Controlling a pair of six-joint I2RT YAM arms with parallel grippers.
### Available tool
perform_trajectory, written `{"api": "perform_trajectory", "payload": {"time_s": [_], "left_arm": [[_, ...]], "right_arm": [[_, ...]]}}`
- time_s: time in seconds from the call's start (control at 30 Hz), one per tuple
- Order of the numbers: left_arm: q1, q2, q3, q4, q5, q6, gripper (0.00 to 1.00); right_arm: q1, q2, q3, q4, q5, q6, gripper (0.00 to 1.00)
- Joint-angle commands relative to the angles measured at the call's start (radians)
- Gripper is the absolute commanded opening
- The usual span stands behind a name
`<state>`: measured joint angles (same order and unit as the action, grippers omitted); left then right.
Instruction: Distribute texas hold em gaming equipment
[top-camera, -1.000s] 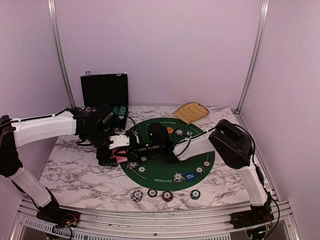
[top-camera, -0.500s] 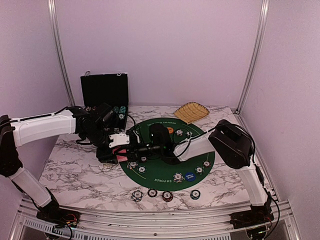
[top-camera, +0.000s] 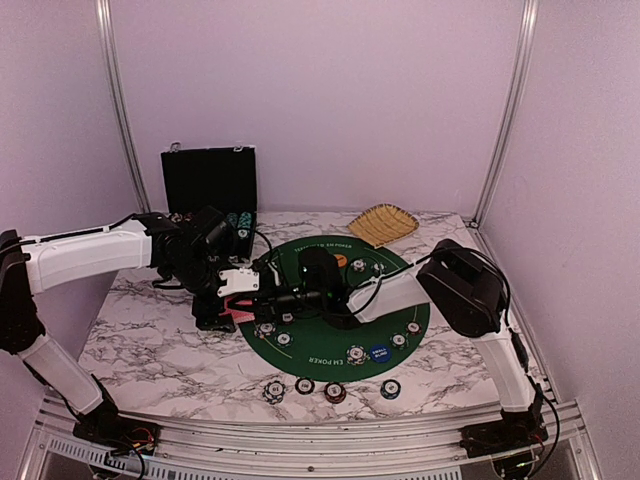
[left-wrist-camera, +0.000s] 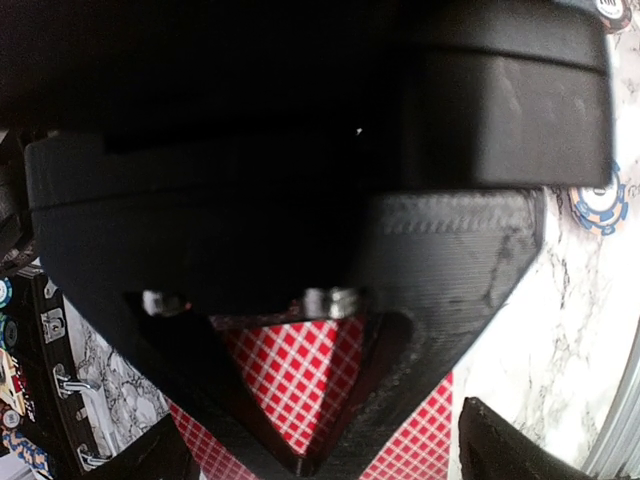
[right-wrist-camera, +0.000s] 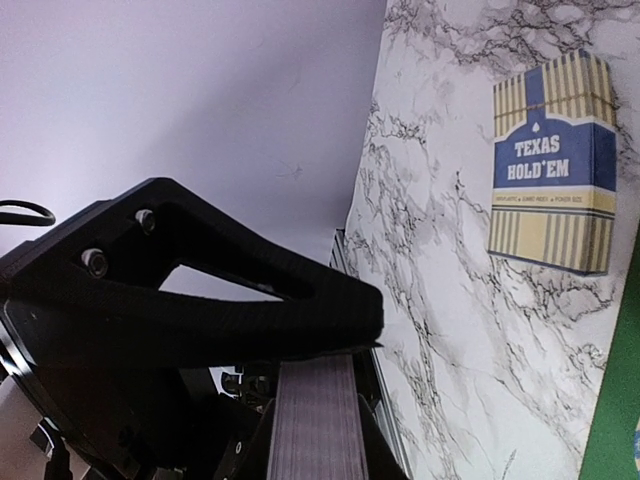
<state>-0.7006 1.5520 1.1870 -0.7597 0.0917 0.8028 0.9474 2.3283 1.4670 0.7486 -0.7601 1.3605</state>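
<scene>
Spanning a lilac-walled booth (top-camera: 330, 100), marble tabletop (top-camera: 150, 345), green mat (top-camera: 400, 315) lettered POKER, right gripper (top-camera: 262, 297) clamped on red-checked playing cards (left-wrist-camera: 300, 380) at the mat's left edge, left gripper (top-camera: 228, 308) spread apart beside them, blue-and-cream box (right-wrist-camera: 550, 165) reading TEXAS HOLD'EM, poker chips (top-camera: 335, 392) along the front.

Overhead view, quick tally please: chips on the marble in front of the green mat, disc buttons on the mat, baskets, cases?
Chips on the marble in front of the mat: 4
Disc buttons on the mat: 2, this blue one and an orange one
Basket: 1
Black case: 1
Total: 8
</scene>
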Motion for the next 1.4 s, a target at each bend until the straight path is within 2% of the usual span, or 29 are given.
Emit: {"api": "perform_trajectory", "payload": {"time_s": [0.0,0.13,0.17,0.27,0.37,0.97,1.13,1.37], "left_arm": [[-0.004,0.016,-0.014,-0.009,-0.016,0.024,0.86],[-0.004,0.011,-0.019,-0.005,-0.018,0.029,0.79],[-0.003,0.010,-0.021,-0.004,-0.019,0.029,0.80],[-0.002,0.018,-0.034,0.006,-0.038,0.022,0.95],[-0.002,0.013,-0.051,0.034,-0.048,0.025,0.98],[0.013,0.020,-0.046,0.039,0.011,0.039,0.99],[0.022,0.024,-0.038,0.028,0.027,0.042,0.90],[0.028,0.011,-0.021,0.005,0.055,0.030,0.71]], "right_arm": [[0.008,-0.005,0.000,0.066,-0.014,0.005,0.03],[0.008,0.003,-0.009,0.075,-0.014,0.013,0.03],[0.008,0.005,-0.010,0.083,-0.015,0.018,0.03],[0.010,0.006,-0.006,0.097,-0.016,0.026,0.03],[0.011,0.003,-0.004,0.091,-0.018,0.022,0.03],[0.011,0.004,0.006,0.098,-0.044,0.021,0.02],[0.010,0.010,0.012,0.098,-0.047,0.022,0.02],[0.007,0.023,0.023,0.074,-0.037,0.015,0.01]]}}
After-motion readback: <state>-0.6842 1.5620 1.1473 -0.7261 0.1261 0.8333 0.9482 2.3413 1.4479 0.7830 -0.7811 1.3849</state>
